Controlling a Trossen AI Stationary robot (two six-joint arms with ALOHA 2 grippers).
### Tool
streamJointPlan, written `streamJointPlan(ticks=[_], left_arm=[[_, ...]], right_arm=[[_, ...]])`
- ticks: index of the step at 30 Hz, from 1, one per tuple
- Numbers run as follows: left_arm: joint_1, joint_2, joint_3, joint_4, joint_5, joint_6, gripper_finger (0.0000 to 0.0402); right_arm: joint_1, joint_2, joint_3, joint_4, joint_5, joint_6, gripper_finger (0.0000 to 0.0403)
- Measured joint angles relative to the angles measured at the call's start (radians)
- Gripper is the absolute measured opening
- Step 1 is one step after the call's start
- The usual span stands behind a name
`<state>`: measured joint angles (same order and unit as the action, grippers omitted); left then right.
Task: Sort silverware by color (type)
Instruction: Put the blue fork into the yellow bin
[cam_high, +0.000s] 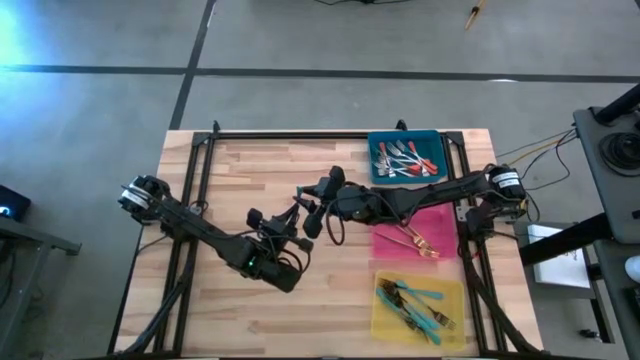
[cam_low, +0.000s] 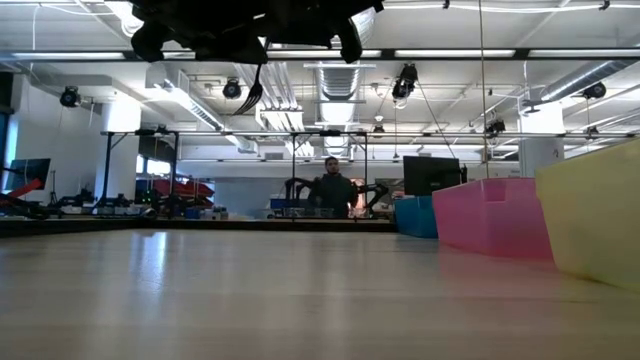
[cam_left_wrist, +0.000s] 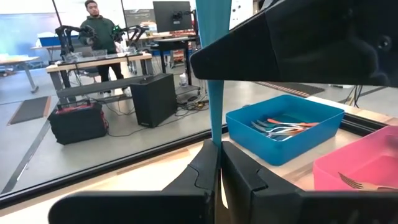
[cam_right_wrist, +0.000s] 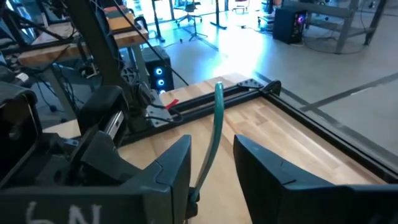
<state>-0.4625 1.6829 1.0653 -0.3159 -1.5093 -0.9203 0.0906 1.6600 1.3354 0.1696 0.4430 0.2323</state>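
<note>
A teal-handled fork stands up out of my left gripper, which is shut on it above the table's middle. My right gripper reaches in from the right and is open. Its fingers stand on either side of the fork's handle, and the handle runs close to one finger; whether they touch does not show. Other forks lie in trays: red-handled ones in the blue tray, gold ones in the pink, teal ones in the yellow. My left gripper pinches the fork's teal handle between its two fingers. The handle rises from the fingertips and passes behind the right gripper's dark body. The end inside the fingers is hidden by them. The fork is lifted clear of the table.
The blue tray, pink tray and yellow tray line the table's right side. Bare wood lies to the left and in the middle. Black rails frame the table. A person stands in the room beyond.
</note>
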Motion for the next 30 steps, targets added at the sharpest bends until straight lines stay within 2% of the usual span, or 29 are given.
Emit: streamJointPlan(ticks=[3, 7, 8, 16, 21, 25, 30], left_arm=[[0.000, 0.000, 0.000, 0.000, 0.000, 0.002, 0.0000], [0.000, 0.000, 0.000, 0.001, 0.000, 0.022, 0.0000], [0.000, 0.000, 0.000, 0.000, 0.000, 0.024, 0.0000], [0.000, -0.001, 0.000, 0.001, 0.000, 0.088, 0.0003], [0.000, -0.018, 0.000, 0.002, 0.009, 0.180, 0.0035], [0.000, -0.028, 0.021, 0.002, 0.061, 0.275, 0.0068], [-0.005, -0.030, 0.069, -0.004, 0.138, 0.396, 0.0099]], right_arm=[[0.000, 0.000, 0.000, 0.000, -0.002, -0.016, 0.0090], [0.000, 0.000, 0.000, 0.000, -0.019, -0.062, 0.0023], [0.000, 0.000, 0.000, 0.003, -0.031, -0.072, 0.0017], [0.000, -0.001, 0.000, 0.002, -0.054, -0.087, 0.0009], [-0.005, -0.001, 0.003, -0.029, -0.052, -0.118, 0.0009], [-0.027, -0.002, 0.087, -0.241, -0.051, -0.115, 0.0009], [-0.031, -0.004, 0.262, -0.778, -0.055, -0.012, 0.0009]])
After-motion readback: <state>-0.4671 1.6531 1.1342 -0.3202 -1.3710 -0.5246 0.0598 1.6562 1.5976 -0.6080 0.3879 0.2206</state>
